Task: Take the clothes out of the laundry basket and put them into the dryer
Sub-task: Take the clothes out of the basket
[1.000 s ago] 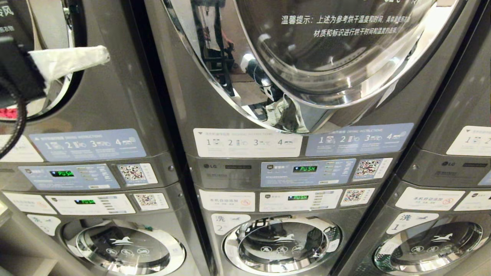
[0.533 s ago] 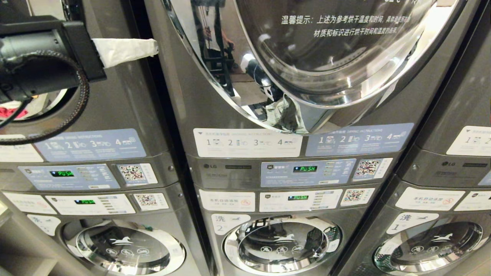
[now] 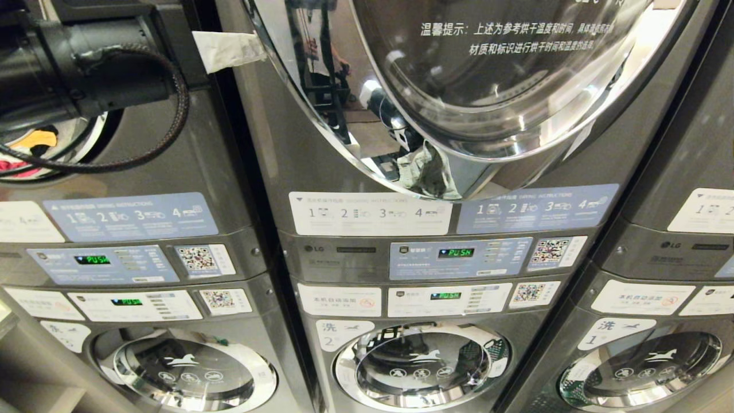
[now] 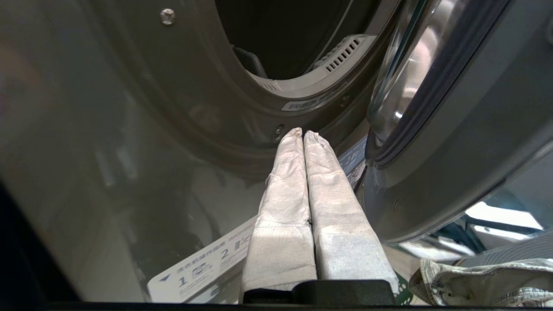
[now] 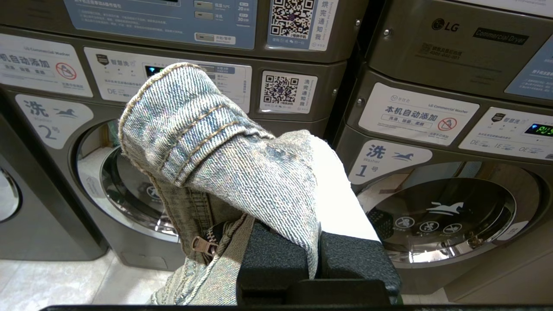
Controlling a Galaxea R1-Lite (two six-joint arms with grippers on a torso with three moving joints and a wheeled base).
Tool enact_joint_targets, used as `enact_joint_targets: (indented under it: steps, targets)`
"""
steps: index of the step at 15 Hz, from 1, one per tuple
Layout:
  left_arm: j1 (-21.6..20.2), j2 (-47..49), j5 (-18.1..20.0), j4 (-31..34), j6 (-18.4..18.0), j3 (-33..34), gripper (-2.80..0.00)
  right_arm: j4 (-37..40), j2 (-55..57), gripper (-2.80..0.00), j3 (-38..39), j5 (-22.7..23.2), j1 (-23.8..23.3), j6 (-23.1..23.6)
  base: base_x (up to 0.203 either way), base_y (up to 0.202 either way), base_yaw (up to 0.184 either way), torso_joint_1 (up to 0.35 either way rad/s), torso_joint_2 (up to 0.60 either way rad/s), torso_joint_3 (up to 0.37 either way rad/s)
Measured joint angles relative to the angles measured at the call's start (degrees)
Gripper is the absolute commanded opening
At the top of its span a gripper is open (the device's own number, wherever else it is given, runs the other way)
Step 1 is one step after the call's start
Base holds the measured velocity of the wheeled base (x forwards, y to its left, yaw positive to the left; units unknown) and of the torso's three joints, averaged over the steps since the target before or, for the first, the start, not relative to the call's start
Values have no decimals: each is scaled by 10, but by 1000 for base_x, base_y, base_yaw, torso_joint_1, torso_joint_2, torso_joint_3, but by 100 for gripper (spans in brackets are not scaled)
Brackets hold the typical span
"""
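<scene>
My left gripper [image 3: 255,46] [image 4: 303,134] reaches in from the upper left, its white-wrapped fingers [image 4: 285,185] shut with nothing between them. Its tips sit in the gap between the middle dryer's front rim [image 4: 242,112] and that dryer's half-open chrome door [image 3: 487,86] [image 4: 453,129]; the drum behind is dark. My right gripper [image 5: 313,172] hangs low in front of the washers, shut on pale blue jeans [image 5: 207,138] that drape over its fingers. The jeans [image 4: 475,276] also show below the door. Only a sliver of the green laundry basket [image 4: 402,290] shows.
Three stacks of grey machines fill the view, dryers above washers, with control panels [image 3: 459,258] between. The left dryer's opening [image 3: 34,140] shows yellow and red clothes. Washer doors [image 3: 421,364] below are closed. Tiled floor [image 5: 52,280] lies in front.
My left arm has swung right and upward across the left dryer's front, bringing its shut fingers to the middle door's left edge. The right arm and the jeans have not moved.
</scene>
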State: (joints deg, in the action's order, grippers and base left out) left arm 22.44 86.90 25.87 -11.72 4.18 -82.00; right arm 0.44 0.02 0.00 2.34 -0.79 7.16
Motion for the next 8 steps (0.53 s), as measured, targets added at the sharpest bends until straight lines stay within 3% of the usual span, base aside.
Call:
enact_joint_targets:
  steps: [8]
  targets:
    - [81, 21, -20, 2, 0, -42, -280, 2, 0, -280, -2, 7, 0, 1, 0, 0, 0, 0, 0, 0]
